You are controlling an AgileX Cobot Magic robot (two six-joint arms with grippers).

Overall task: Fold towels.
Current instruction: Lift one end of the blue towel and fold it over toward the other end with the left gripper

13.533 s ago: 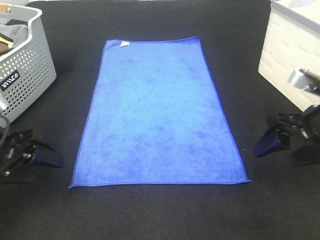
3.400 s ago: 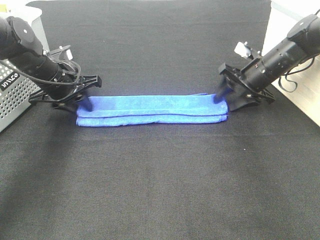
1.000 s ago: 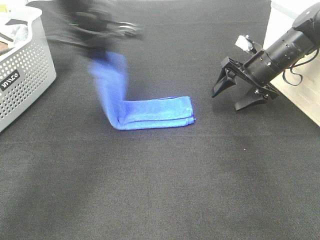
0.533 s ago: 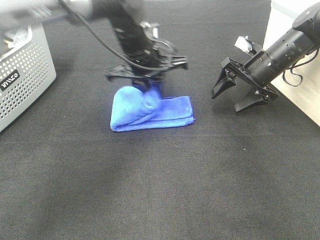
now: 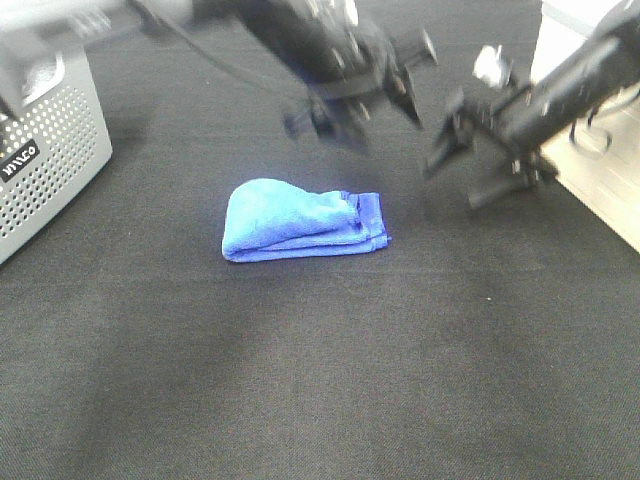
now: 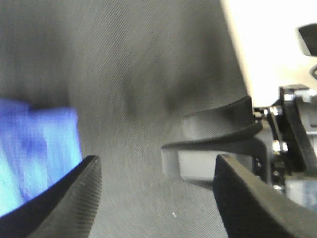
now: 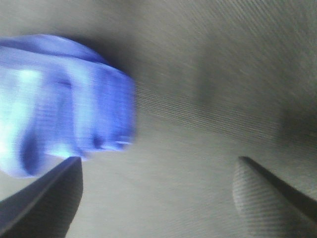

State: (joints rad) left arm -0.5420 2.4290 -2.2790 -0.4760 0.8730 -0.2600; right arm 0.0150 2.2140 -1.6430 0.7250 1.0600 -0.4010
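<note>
The royal-blue towel (image 5: 300,220) lies folded in a small thick bundle on the black mat, its left half puffed up. My left gripper (image 5: 355,112) is open and empty, blurred with motion, raised behind and to the right of the towel. My right gripper (image 5: 462,180) is open and empty, to the right of the towel and apart from it. In the left wrist view the towel's end (image 6: 34,148) shows beside the open left gripper (image 6: 158,218), with the right gripper's finger (image 6: 218,144) ahead. The right wrist view shows the towel (image 7: 59,99) beyond the open right gripper (image 7: 158,198).
A grey perforated basket (image 5: 50,130) stands at the left edge of the mat. A white crate (image 5: 565,35) and a pale surface (image 5: 605,195) border the right side, close behind the right arm.
The left gripper let go of the towel end it had carried over, then rose and swung right. The towel settled into a folded bundle. The right arm shifted slightly.
</note>
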